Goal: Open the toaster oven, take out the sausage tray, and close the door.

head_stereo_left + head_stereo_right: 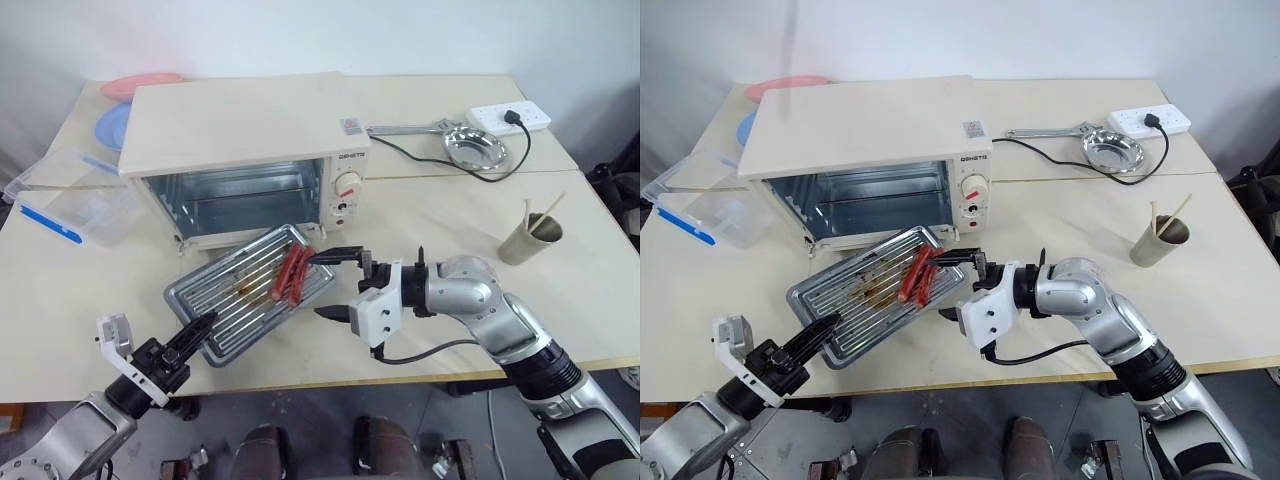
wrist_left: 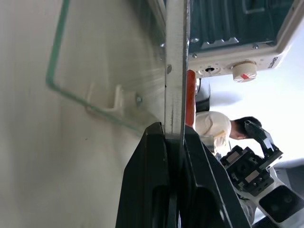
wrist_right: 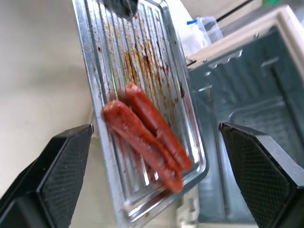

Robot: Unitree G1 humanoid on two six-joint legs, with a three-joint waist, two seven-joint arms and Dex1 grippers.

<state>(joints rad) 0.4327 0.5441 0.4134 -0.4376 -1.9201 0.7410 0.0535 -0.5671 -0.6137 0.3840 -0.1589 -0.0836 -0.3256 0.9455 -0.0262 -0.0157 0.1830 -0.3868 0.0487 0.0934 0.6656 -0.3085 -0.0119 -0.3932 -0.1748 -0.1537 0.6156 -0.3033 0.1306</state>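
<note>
**Tray out of the oven, pinched at one corner, door down**

The left gripper (image 1: 196, 332) has its two black fingers clamped on the rim of the sausage tray (image 1: 235, 297) at the tray's 7 o'clock corner; in the left wrist view the thin metal edge (image 2: 175, 71) runs straight up from between the closed fingers (image 2: 147, 180). The right gripper (image 1: 338, 283) stands with its fingers wide apart just off the tray's 3 o'clock end, one tip near the sausages (image 1: 293, 274) and the other lower, beside the tray's near edge. Neither right fingertip can be seen touching the metal. In the right wrist view the two padded fingers (image 3: 57, 166) flank the tray without closing on it.

The tray is outside the toaster oven (image 1: 240, 140), tilted, its far end over the lowered glass door (image 2: 95, 90) and its near end toward the front edge of the worktop (image 1: 450, 230). Its ridged surface carries brown grease stains, and the red sausages lie bunched at the end nearest the oven. The oven cavity stands open, its knobs at the 3 o'clock side of the front.

At 9 o'clock from the oven sits a clear plastic box (image 1: 70, 200) with a blue strip. At 2 o'clock, well apart, are a round steel dish (image 1: 474, 148) and a white power strip (image 1: 510, 117). At 3 o'clock a paper cup (image 1: 528, 240) holds sticks.
</note>
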